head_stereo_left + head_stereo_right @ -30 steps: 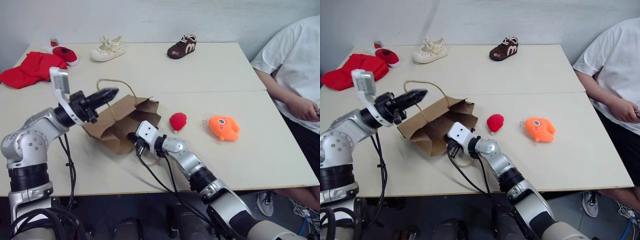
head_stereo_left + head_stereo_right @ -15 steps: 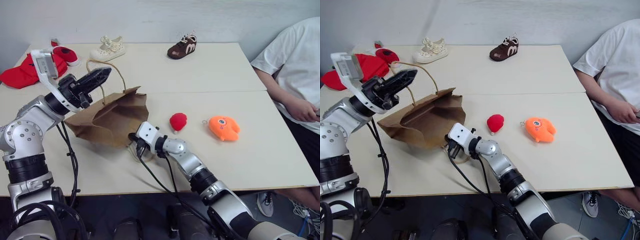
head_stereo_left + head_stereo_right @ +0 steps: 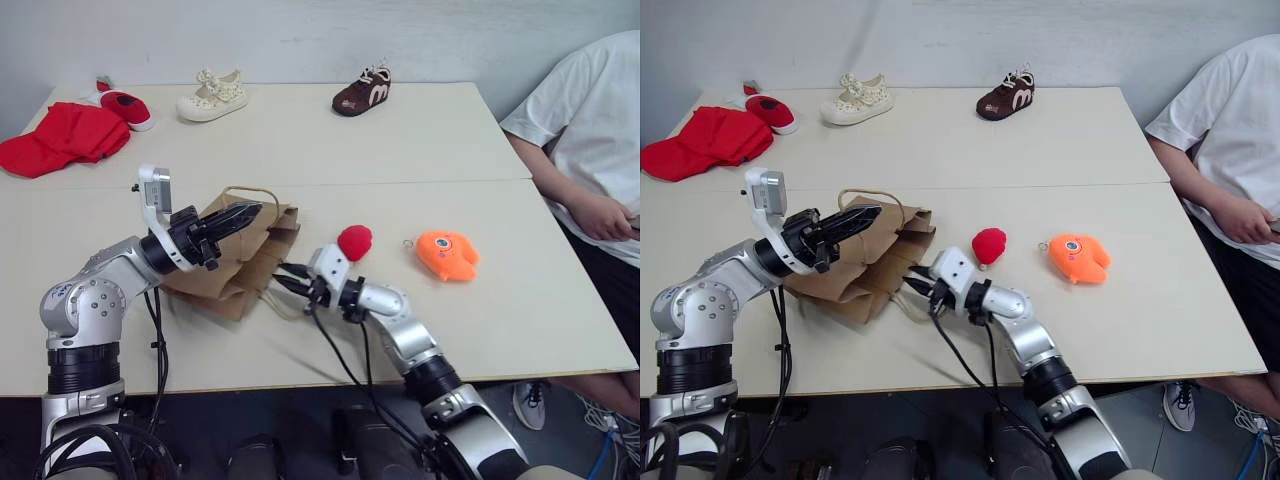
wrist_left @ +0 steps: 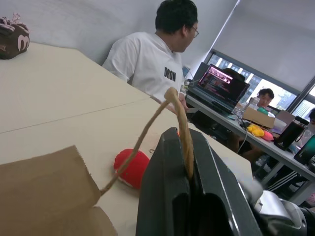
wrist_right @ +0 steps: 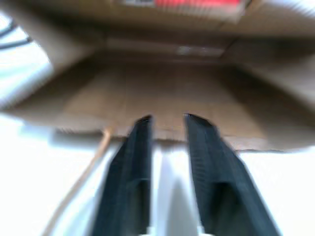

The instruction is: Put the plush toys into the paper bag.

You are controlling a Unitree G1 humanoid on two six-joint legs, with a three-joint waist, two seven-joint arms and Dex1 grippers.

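Plush toys lie on the right half of the pale table [image 3: 420, 140]: the round red toy [image 3: 355, 241] sits just beside the mouth of the paper bag, and the orange toy [image 3: 447, 254], with its single eye and small key ring, rests a little farther right, apart from it. The paper bag [image 3: 228, 262] lies crumpled on its side left of the red toy, with one cord handle [image 3: 252, 192] arching up over its top edge. The left gripper [image 3: 243, 213] hovers over the bag with its two black fingers pressed together on that cord handle, the cord running up between them in the left wrist view. The right gripper [image 3: 292, 277] reaches in from the lower right toward the bag's lower edge; its fingers [image 5: 135, 162] stand a little apart with nothing between them, their tips just at the bag's rim, and a second cord loop lies on the table beside them. Along the far edge of the table rest a brown shoe [image 3: 362, 91] with a white letter M on its side, a cream shoe [image 3: 211, 96], a small red shoe [image 3: 125, 106] and a red cloth [image 3: 58, 137]. A person in a white T-shirt [image 3: 590, 110] sits at the right end of the table; the shirt's chest shows dark lettering that reads something like "DRON" in the left wrist view.
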